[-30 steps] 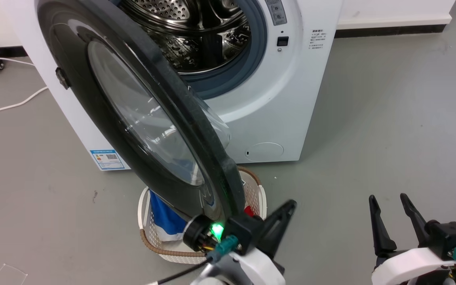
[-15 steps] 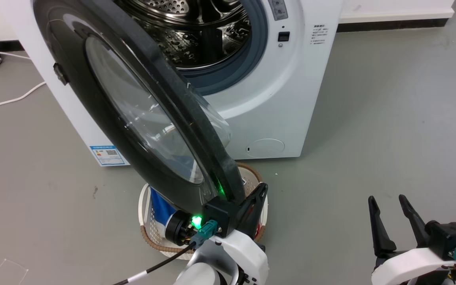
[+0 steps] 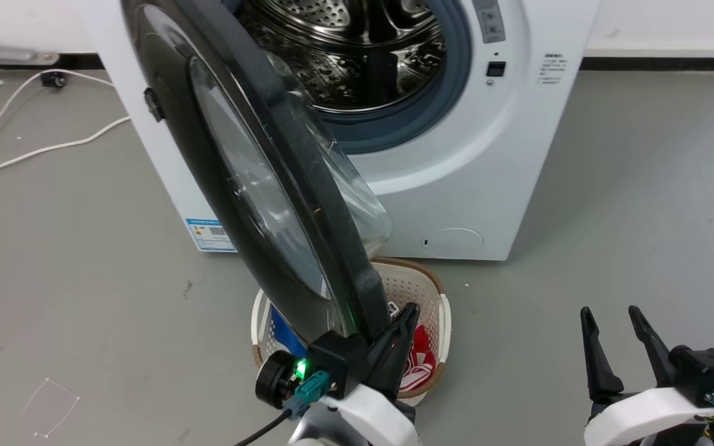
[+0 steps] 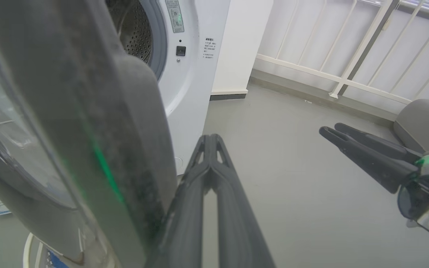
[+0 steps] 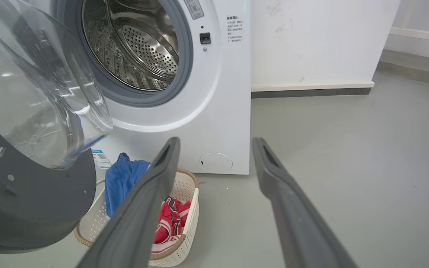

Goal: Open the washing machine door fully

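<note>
Left gripper (image 3: 408,313) has been closed narrow since about 3 s ago and set against the washing machine door (image 3: 242,186) rim, lower centre; door judged part-open, further push needed; right gripper (image 3: 610,313) held wide.

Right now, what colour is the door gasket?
Grey-blue; the gasket shows best in the right wrist view.

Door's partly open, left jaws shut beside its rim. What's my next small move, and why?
Probably sweep the left gripper toward the robot's left, pushing the washing machine door wider: its shut jaws sit beside the rim's drum-facing side, and the door isn't fully swung back.
</note>
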